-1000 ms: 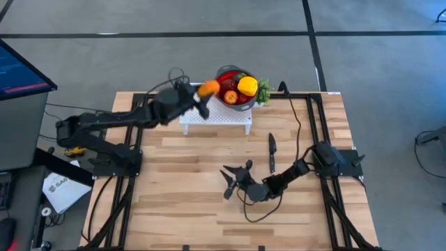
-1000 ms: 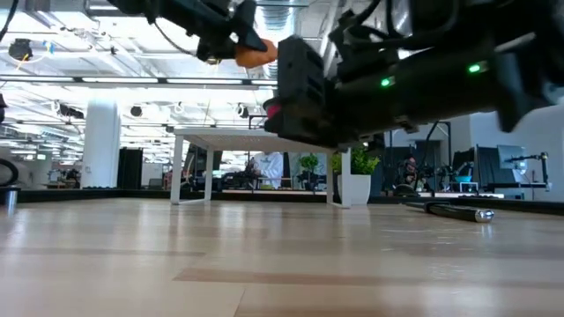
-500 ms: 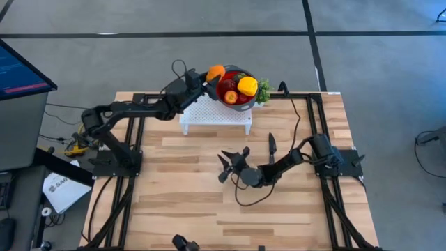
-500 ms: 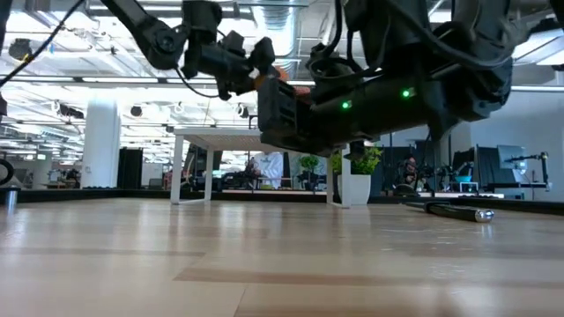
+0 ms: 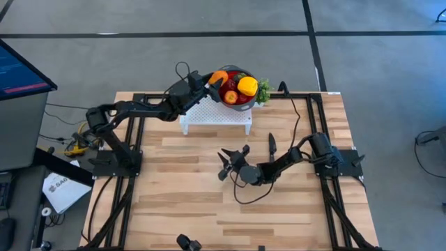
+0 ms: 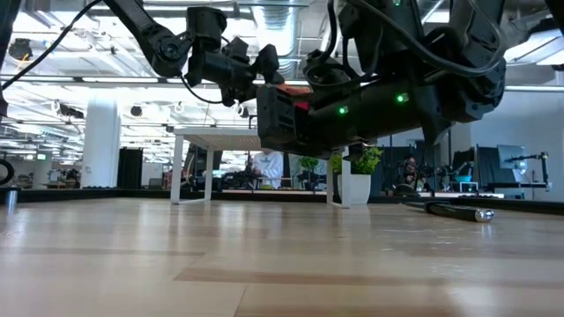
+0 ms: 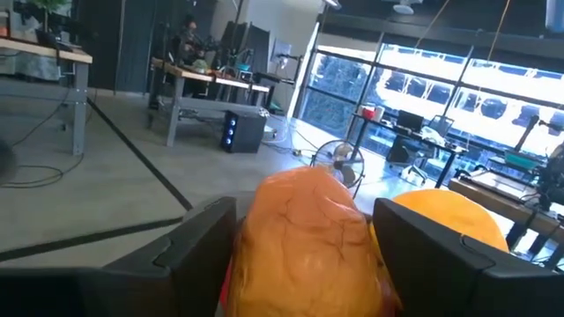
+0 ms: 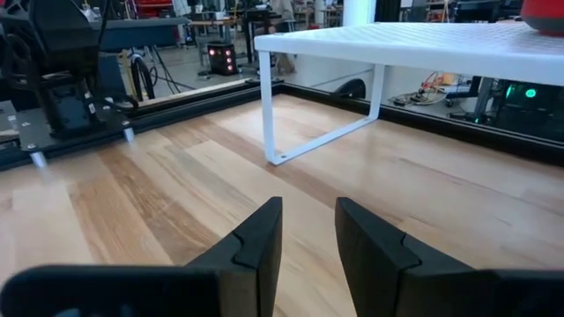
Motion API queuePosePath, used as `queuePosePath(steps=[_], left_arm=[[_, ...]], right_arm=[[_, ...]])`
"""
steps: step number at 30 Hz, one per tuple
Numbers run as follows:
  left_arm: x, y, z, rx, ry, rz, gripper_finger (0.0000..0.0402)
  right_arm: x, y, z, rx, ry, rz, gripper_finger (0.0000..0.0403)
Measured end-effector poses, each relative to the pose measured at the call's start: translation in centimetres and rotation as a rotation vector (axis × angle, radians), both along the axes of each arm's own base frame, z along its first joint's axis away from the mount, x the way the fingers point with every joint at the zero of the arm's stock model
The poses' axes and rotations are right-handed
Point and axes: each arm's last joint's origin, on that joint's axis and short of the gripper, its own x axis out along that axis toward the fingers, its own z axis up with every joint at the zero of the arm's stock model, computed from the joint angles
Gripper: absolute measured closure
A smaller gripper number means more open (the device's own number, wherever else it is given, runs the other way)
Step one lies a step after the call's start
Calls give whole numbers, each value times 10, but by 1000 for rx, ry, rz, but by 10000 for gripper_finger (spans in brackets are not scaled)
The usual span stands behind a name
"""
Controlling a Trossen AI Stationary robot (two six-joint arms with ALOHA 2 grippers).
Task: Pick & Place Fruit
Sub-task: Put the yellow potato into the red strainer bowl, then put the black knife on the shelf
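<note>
My left gripper (image 5: 212, 80) reaches level from the left and is open around an orange fruit (image 5: 219, 75) at the left rim of the red bowl (image 5: 228, 70). The bowl stands on a white perforated stand (image 5: 216, 115) and holds a yellow fruit (image 5: 247, 86) and red fruits (image 5: 230, 96). In the left wrist view the orange fruit (image 7: 304, 233) fills the gap between the fingers, with the yellow fruit (image 7: 449, 220) behind it. My right gripper (image 5: 228, 164) hovers low over the table's middle, narrowly open with nothing between its fingers (image 8: 308, 229). My left gripper stands open with the orange fruit between its two fingers. The fingers come level from the table's left. The fruit is let go at the bowl's left rim.
A slim black knife (image 5: 272, 150) lies on the table right of my right gripper. A small green plant (image 5: 263, 92) stands beside the bowl at the stand's right end. Bare wooden table spreads toward the near edge.
My left gripper has carried the orange fruit toward the table's right and down, from over the stand to the bowl's left rim, rolling a little on the way. My right gripper has gone a short way toward the far edge, staying low.
</note>
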Motion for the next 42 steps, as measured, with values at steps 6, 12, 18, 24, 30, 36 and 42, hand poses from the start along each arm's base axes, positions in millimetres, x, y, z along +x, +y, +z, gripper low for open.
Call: queuePosePath(steps=[6,12,18,24,30,36,42], left_arm=[[1,-2,0,-27,-26,-10,135],[4,-5,0,-63,-60,-121,137],[5,-7,0,-76,-67,-134,137],[6,-8,-1,-23,-14,-143,137],[6,-10,0,22,27,-208,118],[6,-9,0,38,44,-208,84],[6,-9,0,57,60,-225,58]], right_arm=[[0,0,0,0,1,-1,301],[0,0,0,-1,2,-1,301],[0,0,0,-1,2,-1,301],[0,2,0,-1,4,6,301],[-1,2,0,-1,4,7,301],[-1,4,-1,-1,4,11,301],[-2,9,-1,-1,6,24,301]])
